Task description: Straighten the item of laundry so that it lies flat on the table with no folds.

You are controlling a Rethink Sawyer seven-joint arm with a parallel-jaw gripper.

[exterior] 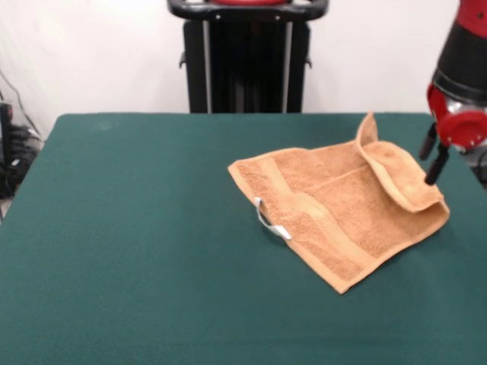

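Beside towel (335,217), gripper (431,157) hovered at folded-over flap's edge, fingers apart, gripping nothing; flap lay doubled toward towel's middle.

The Sawyer arm (463,68) shows at the frame's right edge as a glossy black cylindrical housing above a bright red rounded joint with a circular red end cap rimmed in a grey ring. Two slim black fingers (436,165) hang beneath the red joint, matte and rod-like, one shorter-looking stub behind the longer front one. The pedestal (247,57) is a black upright column with pale vertical strips down its front, topped by a wide black collar edged in red.
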